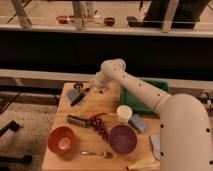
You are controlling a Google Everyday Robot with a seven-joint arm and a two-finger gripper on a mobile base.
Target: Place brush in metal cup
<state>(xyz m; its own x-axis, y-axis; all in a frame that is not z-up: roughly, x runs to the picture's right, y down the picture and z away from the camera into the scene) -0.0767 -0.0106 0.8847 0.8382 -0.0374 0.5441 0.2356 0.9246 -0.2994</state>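
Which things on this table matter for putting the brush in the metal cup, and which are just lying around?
For the job: brush, metal cup beside it, gripper near the table's far edge, right of both.
Just lying about: red bowl, purple bowl, white cup, fork, dark red-trimmed tool, green tray.

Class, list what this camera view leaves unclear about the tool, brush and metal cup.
Tool, at the table's far edge: whether it touches the brush is unclear; the arm covers the contact.
Metal cup: its inside, hidden by its own wall.
Green tray: mostly behind the arm, camera view.
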